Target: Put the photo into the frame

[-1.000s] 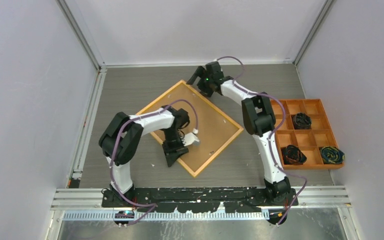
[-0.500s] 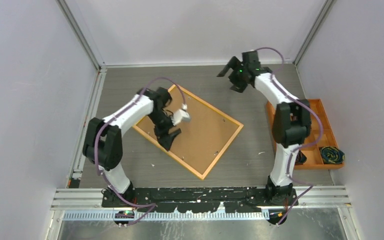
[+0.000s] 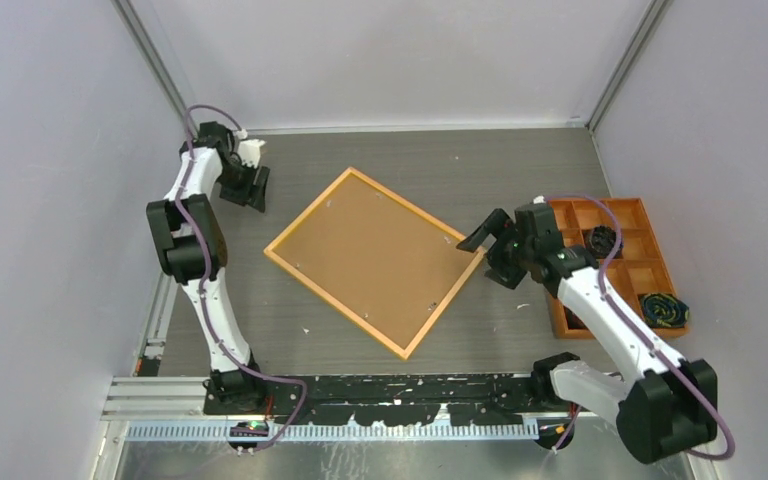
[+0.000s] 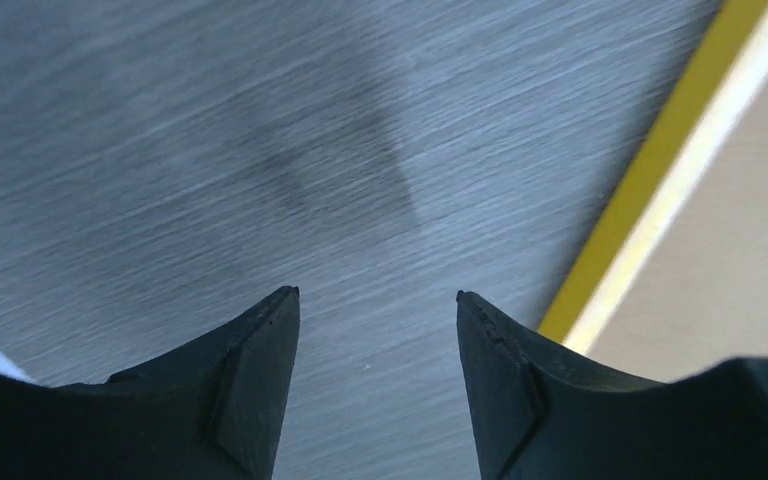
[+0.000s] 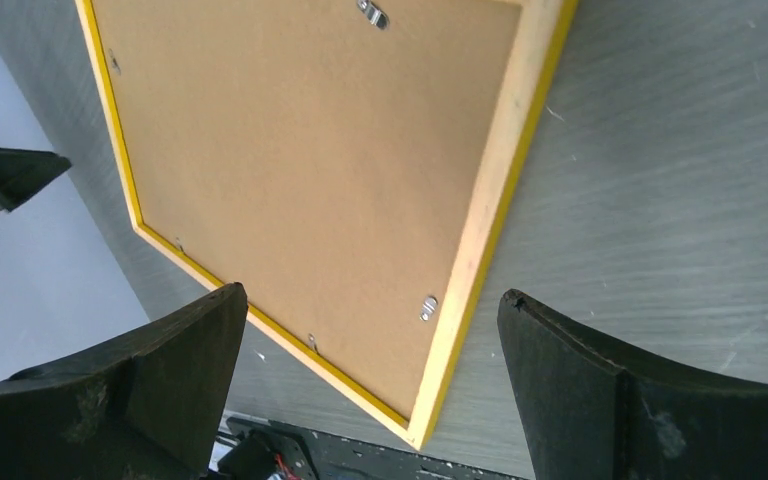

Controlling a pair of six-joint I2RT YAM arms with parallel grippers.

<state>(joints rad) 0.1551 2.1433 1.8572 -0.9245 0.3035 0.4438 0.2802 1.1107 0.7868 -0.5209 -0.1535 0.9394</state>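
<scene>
The frame [image 3: 332,304] lies face down at the middle of the table [image 3: 520,170], tan back up, its brown backing board [image 3: 370,255] apparently pinned by small metal clips [image 5: 428,305]. The photo I can't see anywhere; it may sit under that board. The right pincer [image 3: 488,255] hangs just beside the frame's right corner, jaws wide apart and empty, likely ready to work that edge. The left pincer [image 3: 252,186], parted and holding nothing, is off by the far left corner. Grey woodgrain tabletop, pale walls [image 3: 390,60], an orange tray [image 3: 600,201] at the right.
</scene>
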